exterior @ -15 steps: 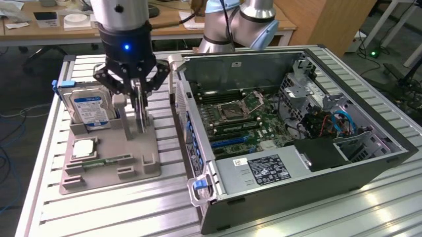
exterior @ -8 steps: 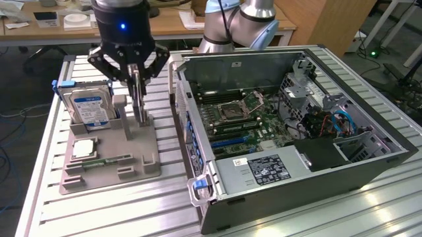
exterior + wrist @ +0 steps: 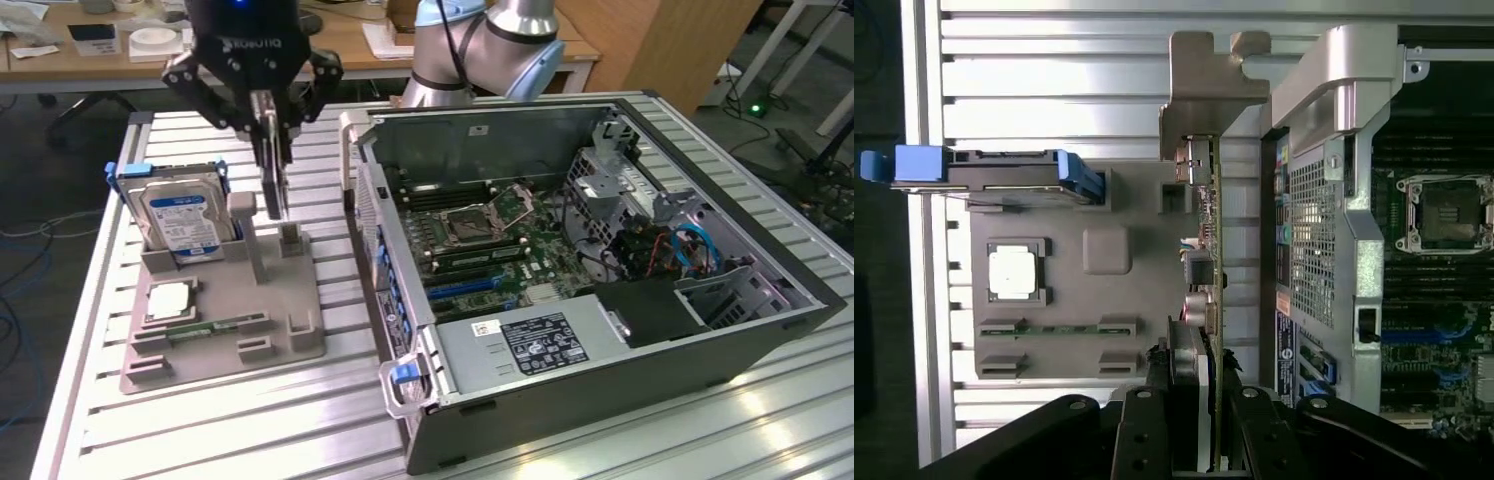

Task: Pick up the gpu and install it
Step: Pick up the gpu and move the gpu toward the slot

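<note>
Green PCB of the gpu (image 3: 1216, 250) sits edge-on in your gripper (image 3: 272, 120), jaws narrowed onto its top edge; card hangs upright over the edge of the grey holder tray (image 3: 1144, 290) nearest the PC case (image 3: 561, 420). Light, stiff, fragile: pinch bare board, avoid components

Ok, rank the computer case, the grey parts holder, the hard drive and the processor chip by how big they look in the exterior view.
1. computer case
2. grey parts holder
3. hard drive
4. processor chip
The differences are plain, so nearness to the camera does not change this order.
</note>
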Tool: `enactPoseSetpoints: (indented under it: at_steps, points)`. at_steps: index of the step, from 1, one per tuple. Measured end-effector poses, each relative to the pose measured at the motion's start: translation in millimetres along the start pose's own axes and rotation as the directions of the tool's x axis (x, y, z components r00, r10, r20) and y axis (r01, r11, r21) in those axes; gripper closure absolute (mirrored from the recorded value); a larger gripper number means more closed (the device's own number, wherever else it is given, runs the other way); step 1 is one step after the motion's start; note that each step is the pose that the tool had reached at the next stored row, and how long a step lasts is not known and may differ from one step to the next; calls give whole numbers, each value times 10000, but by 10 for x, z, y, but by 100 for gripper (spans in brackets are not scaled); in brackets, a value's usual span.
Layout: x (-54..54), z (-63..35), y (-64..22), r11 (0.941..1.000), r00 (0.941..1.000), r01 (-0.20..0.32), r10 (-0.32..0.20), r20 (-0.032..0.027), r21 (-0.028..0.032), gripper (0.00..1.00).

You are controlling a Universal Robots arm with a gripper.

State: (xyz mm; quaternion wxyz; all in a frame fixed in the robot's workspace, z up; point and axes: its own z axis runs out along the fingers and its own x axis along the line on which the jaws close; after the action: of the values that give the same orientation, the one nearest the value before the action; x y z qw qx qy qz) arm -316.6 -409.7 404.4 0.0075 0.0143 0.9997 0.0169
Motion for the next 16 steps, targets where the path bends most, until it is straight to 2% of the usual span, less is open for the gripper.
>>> enactPoseSetpoints:
  at_steps: [3, 9, 12, 16]
  points:
    - [-3, -117, 3, 10000, 10000, 2, -2, 0, -20, 72]
    - [-16, -120, 3, 10000, 10000, -1, 1, -3, -51, 72]
    - [-121, -118, 6, 10000, 10000, -1, 1, -2, -89, 72]
    - [-300, -115, 11, 9999, 10000, -3, 2, -3, -112, 72]
